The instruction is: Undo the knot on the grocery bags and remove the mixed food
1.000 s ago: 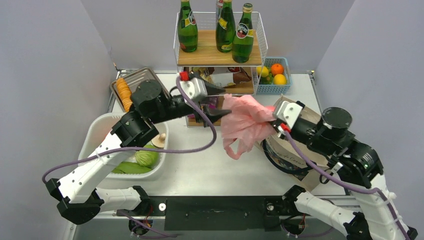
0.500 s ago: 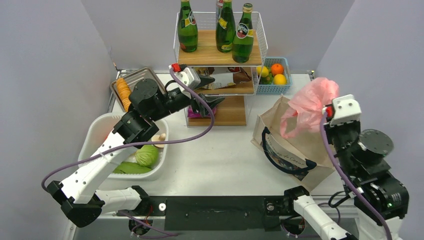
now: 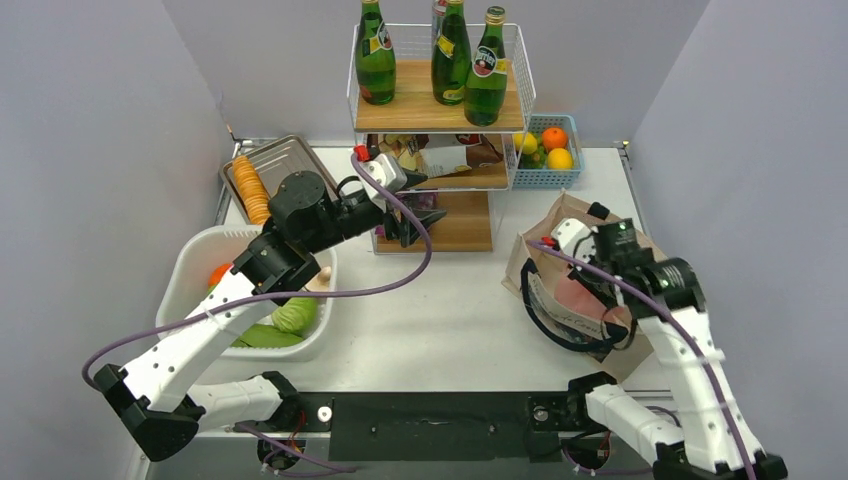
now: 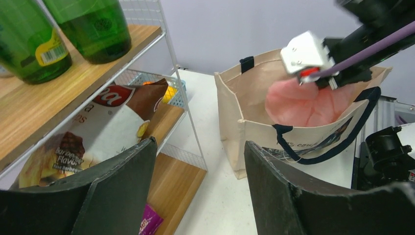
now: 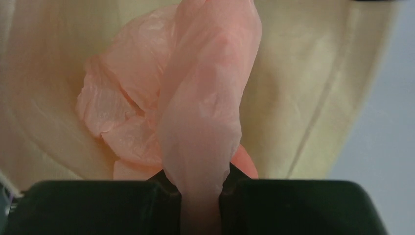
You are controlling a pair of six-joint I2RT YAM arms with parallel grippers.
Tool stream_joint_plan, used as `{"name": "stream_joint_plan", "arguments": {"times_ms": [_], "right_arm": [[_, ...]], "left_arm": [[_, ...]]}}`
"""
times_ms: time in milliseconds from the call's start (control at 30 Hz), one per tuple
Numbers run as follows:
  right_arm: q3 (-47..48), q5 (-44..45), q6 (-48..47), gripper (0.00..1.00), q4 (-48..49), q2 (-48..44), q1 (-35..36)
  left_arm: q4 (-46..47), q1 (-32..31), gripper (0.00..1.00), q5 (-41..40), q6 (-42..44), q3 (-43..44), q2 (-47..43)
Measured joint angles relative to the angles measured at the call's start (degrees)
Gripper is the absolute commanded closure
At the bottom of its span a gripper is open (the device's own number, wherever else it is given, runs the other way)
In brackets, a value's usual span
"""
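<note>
White table [image 3: 440, 330]. R gripper [image 5: 199, 188] pinching pink bag [image 5: 205, 107] inside tote [image 4: 254, 132]; L gripper [image 4: 199, 143] spread, empty. Bag prob limp, slippery; grip bunched film.

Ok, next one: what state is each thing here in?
pink bag: pinched by the right gripper, down inside the canvas tote
right gripper: shut on pink bag
left gripper: open, empty, near the shelf
canvas tote: mouth open
green bottles: upright on the top shelf

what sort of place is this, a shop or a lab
Likely a lab bench staged as a grocery corner: plain walls around a white table, a wire shelf of green bottles, a canvas tote.
</note>
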Motion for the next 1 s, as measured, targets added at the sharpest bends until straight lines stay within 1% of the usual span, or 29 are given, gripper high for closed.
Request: {"name": "stream_joint_plan", "arguments": {"times_ms": [67, 133, 233, 267, 300, 367, 433, 500, 533, 600, 700, 767, 833, 933, 1000], "right_arm": [[-2.3, -1.8, -1.4, 0.88, -1.0, 3.4, -0.9], [-3.8, -2.9, -2.3, 0.86, -1.0, 7.8, -2.5], [-5.2, -3.5, -3.0, 0.84, 0.4, 13.2, -7.4], [-5.7, -3.5, -3.0, 0.81, 1.3, 14.1, -9.6], [-6.4, -3.5, -2.9, 0.79, 2.4, 14.8, -12.3], [-7.9, -3.0, -2.6, 0.72, 4.6, 15.8, -18.2], [-9.8, -2.7, -1.7, 0.66, 7.5, 16.6, -25.6], [-11.7, -2.4, -1.0, 0.55, 10.1, 16.8, -32.3], [-12.4, -2.3, -0.5, 0.47, 11.3, 16.8, -35.4], [-13.2, -2.2, 0.0, 0.4, 13.1, 16.7, -40.5], [-13.3, -1.7, 0.4, 0.34, 16.2, 16.0, -46.8], [-12.8, -1.6, 1.1, 0.21, 17.4, 15.8, -50.0], [-11.5, -1.9, 1.8, 0.15, 18.2, 15.9, -52.6], [-8.6, -3.9, 1.8, 0.12, 18.0, 16.4, -55.1], [-6.4, -7.5, 1.1, 0.11, 15.5, 16.5, -55.5]], "left_arm": [[-0.7, 0.0, 0.36, -1.6, 0.0, -0.9, -0.8], [-1.6, 0.1, 0.36, -5.0, -0.1, -1.2, -1.5], [-3.5, 2.0, 0.36, -10.2, -1.0, -1.9, -2.7], [-4.2, 3.5, 0.37, -11.9, -1.6, -2.3, -3.3], [-5.2, 5.2, 0.37, -13.6, -2.0, -3.0, -3.9], [-6.7, 8.6, 0.37, -16.2, -3.1, -4.4, -4.9], [-8.4, 12.4, 0.37, -18.4, -4.3, -6.0, -5.8], [-9.6, 15.4, 0.37, -19.9, -5.2, -7.3, -6.3], [-10.1, 16.9, 0.36, -20.5, -5.6, -8.0, -6.6], [-11.1, 19.1, 0.37, -21.6, -6.3, -9.0, -7.0], [-12.2, 21.9, 0.37, -22.8, -7.1, -9.3, -7.1], [-12.5, 23.4, 0.37, -23.2, -7.6, -9.3, -7.1], [-13.1, 25.0, 0.36, -23.6, -7.9, -9.3, -7.1], [-14.2, 27.2, 0.36, -23.9, -8.0, -9.3, -6.9], [-15.5, 27.9, 0.36, -23.8, -7.6, -9.0, -6.4]]}}
